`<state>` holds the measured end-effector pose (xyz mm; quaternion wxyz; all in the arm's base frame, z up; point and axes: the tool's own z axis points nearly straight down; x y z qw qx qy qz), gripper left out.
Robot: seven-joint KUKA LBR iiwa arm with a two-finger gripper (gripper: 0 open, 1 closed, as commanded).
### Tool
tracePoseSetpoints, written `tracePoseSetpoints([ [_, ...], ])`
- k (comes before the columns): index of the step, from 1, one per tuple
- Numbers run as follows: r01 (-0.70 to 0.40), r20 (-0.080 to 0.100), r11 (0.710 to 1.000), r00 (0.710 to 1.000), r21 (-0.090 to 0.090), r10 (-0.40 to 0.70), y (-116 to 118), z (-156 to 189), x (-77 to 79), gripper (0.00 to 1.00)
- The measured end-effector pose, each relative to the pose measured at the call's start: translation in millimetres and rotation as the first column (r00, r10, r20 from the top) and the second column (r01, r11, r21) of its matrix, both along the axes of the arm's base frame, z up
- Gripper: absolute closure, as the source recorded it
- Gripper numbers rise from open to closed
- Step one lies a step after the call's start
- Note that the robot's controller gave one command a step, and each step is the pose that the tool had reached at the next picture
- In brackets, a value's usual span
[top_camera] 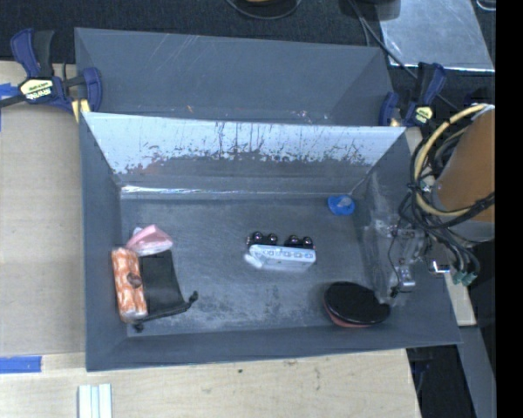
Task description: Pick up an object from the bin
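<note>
My gripper [401, 266] hangs over the bin's right side, close to the right wall. Just below and to its left lies a flat black round disc with a red underside [355, 304], at the floor's front right; whether they touch I cannot tell. A small blue cap [341, 205] sits near the back wall, up and left of the gripper. A white strip with black knobs [281, 252] lies mid-floor.
At the front left lie an orange patterned block [128, 281], a black pouch [161, 286] against it and a pink piece [149, 238] behind them. The arm with its orange cover and cables stands beyond the bin's right rim.
</note>
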<state>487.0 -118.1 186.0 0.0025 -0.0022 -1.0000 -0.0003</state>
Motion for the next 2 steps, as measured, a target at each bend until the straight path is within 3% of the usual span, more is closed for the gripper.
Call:
tracePoseSetpoints([
  [1, -0.004, 0.008, 1.000, 1.000, -0.002, 0.004, 0.6, 4.5, 1.7, 0.00],
  [2, -0.115, 0.007, 0.993, 0.993, -0.002, 0.115, 19.2, -68.0, -0.6, 0.00],
])
